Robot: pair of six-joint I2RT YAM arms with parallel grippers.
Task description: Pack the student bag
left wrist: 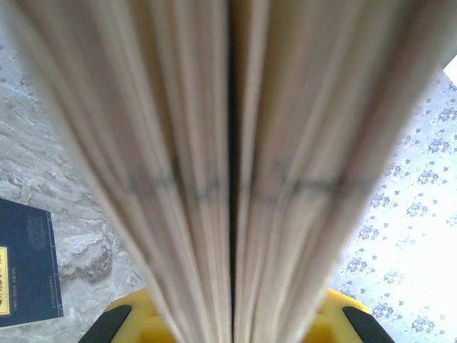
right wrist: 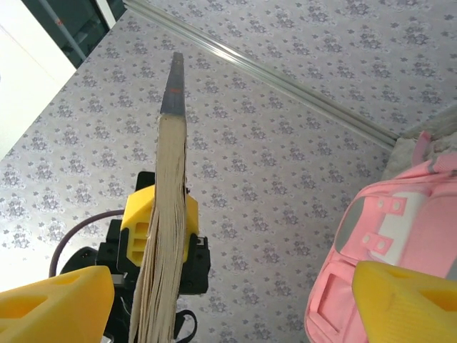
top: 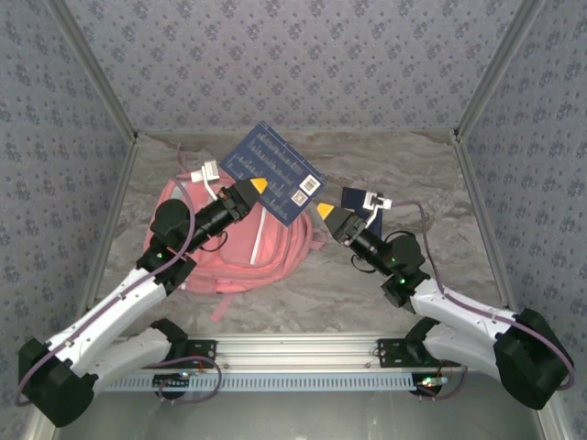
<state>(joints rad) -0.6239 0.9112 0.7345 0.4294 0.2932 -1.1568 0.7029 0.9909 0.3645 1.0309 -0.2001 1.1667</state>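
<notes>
Your left hand (top: 259, 188) is clenched on a blue book (top: 275, 170), held tilted above the student bag (top: 266, 247), which lies on the marbled bench (top: 431, 183) under that arm. Your right hand (top: 325, 212) is released, just beside the book's near corner. A second dark book (left wrist: 25, 261) lies on the bench. Flower-patterned walls (top: 293, 64) close three sides

Grey floral-patterned walls (top: 293, 64), joined by pale metal corner rails (top: 96, 73), enclose a marbled beige tabletop (top: 367, 293).
</notes>
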